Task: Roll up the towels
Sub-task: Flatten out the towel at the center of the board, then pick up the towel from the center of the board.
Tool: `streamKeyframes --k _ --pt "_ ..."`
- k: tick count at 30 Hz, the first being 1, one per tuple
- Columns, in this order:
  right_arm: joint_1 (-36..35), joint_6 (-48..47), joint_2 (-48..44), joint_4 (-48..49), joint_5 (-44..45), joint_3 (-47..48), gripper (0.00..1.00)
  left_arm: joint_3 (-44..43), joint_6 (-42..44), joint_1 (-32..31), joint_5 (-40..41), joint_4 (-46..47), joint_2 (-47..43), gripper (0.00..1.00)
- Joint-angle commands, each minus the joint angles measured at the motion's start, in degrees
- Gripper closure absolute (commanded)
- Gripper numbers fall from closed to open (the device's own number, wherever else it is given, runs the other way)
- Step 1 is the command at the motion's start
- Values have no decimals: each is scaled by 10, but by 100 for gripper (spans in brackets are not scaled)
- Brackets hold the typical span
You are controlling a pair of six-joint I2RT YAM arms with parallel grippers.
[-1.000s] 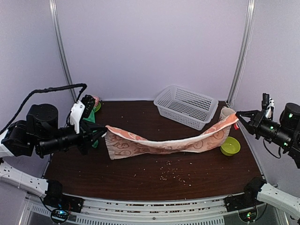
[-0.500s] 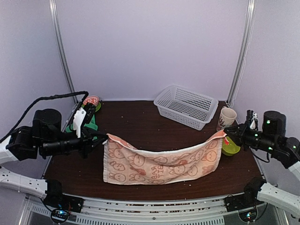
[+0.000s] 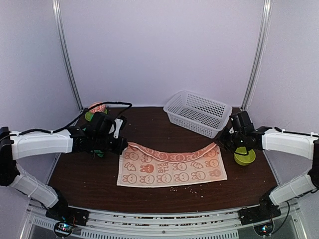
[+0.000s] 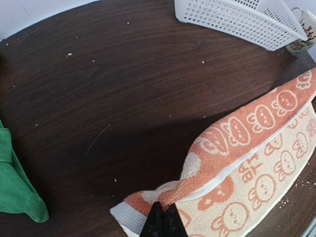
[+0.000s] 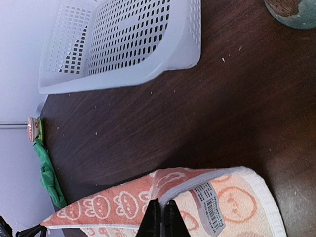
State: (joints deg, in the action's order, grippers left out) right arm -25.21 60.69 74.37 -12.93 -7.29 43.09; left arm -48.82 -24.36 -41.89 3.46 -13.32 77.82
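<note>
The peach-orange bunny towel [image 3: 172, 169] lies mostly flat on the dark table, with its far edge lifted in a sagging fold between the two grippers. My left gripper [image 4: 164, 216] is shut on the towel's far left corner [image 4: 170, 195]. On the far right, my right gripper [image 5: 161, 213] is shut on the hem beside a barcode label [image 5: 210, 207]. Both hold it low over the table. The green towel [image 4: 17, 185] lies bunched at the left, mostly hidden behind my left arm in the top view, and it also shows as a green strip [image 5: 49, 177].
A white mesh basket [image 3: 197, 113] stands at the back right. A green bowl [image 3: 244, 157] sits just right of the towel, under my right arm. A mug [image 4: 306, 27] stands just right of the basket. A small round dish [image 3: 95, 107] sits at the back left. Crumbs [image 3: 187, 188] dot the table.
Both arms came down and inward. The bunny towel, hanging stretched in the air before, now lies spread on the table with only its far edge held up.
</note>
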Motion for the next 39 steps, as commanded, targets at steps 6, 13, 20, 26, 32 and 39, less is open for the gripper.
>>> streamKeyframes --k 6,13,20,26,32,39 --pt "19 -56 138 25 31 109 61 -83 10 20 37 19 110 100" --pt "19 -86 142 20 31 106 52 -99 16 21 33 26 139 100" --pt "21 -68 141 42 23 92 56 -82 22 21 24 30 133 100" --pt "26 -7 140 63 26 76 52 -61 28 20 16 38 117 100" --pt "30 51 143 78 50 64 55 -50 28 18 13 44 113 100" --pt "30 80 172 82 47 82 62 -47 38 8 12 43 107 100"
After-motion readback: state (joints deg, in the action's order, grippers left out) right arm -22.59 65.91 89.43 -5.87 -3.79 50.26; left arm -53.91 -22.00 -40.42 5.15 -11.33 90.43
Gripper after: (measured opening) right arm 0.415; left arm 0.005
